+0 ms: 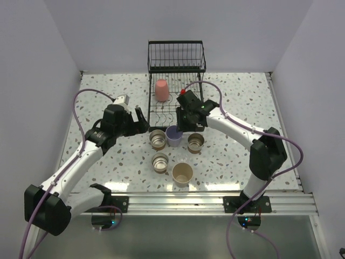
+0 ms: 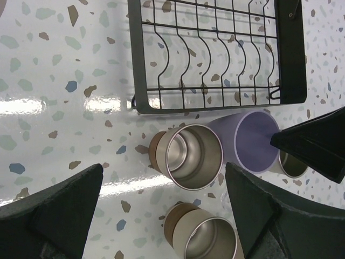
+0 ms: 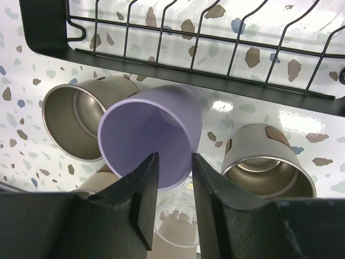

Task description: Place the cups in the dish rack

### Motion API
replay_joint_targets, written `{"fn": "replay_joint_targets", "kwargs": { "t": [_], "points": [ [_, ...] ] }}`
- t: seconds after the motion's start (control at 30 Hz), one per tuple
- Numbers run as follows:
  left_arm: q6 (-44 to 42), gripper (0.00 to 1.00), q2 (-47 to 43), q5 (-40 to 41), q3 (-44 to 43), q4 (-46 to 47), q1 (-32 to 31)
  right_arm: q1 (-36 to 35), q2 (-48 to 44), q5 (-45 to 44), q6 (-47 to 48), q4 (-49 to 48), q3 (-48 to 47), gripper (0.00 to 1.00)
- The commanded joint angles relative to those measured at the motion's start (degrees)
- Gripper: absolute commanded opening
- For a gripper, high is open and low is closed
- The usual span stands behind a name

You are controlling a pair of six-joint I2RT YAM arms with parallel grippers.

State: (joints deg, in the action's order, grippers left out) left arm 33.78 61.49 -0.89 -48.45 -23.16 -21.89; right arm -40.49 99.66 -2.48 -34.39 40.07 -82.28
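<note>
**Item under handling:** the matte lavender round tumbler point(image 3: 145, 129) stands upright, mouth open, on the table just in front of the near edge of the black wire dish rack point(image 1: 176, 56).

**Right gripper** point(image 3: 174, 156): it straddles the tumbler's near rim, one finger over the mouth and one outside. A narrow gap shows between the fingers, so they are not pressed onto the wall.

**Left gripper** point(image 2: 164, 167): it hangs with its fingers spread wide above a brown tumbler with a shiny metal interior point(image 1: 157, 139). This tumbler sits close against the lavender one's left side.

**Other cups:**
- A second brown metal-lined tumbler point(image 1: 195, 143) stands just to the right of the lavender one.
- A third brown metal-lined tumbler point(image 1: 160, 162) stands nearer the arms, beside a beige tumbler point(image 1: 182, 173).
- A coral-pink tumbler point(image 1: 161, 90) stands on the rack's flat tined tray, with the upright basket section rising behind it.

**Surface:** the white terrazzo-pattern tabletop point(image 1: 108, 97) is flecked brown, blue and grey, and glossy with light reflections.

**Room:** plain pale walls point(image 1: 178, 27) enclose three sides.
</note>
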Motion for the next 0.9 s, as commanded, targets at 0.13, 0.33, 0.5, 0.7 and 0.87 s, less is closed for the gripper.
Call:
{"fn": "replay_joint_targets", "kwargs": {
  "t": [0.13,0.33,0.5,0.7,0.87],
  "points": [
    [-1.26,0.98,1.70,-1.14,-2.35,2.24,-0.08,-0.29,-2.88,-3.67,0.99,0.44,-1.57,0.40],
    [-0.82,0.97,3.10,-1.75,-2.71,2.85,-0.08,-0.38,-3.07,-4.99,1.96,1.49,-2.36,0.41],
    [-0.56,0.97,3.28,-1.75,-2.97,3.03,-0.08,-0.29,-2.45,-4.29,2.05,0.27,-1.48,0.41],
    [0.14,0.97,2.58,-1.58,-2.53,2.77,-0.08,-0.29,-0.26,-3.41,2.49,-0.26,-1.13,0.38],
    [0.32,0.97,1.61,-1.31,-2.53,1.71,-0.08,-0.29,1.85,-3.32,2.75,-0.35,-1.13,0.31]
  ]
}}
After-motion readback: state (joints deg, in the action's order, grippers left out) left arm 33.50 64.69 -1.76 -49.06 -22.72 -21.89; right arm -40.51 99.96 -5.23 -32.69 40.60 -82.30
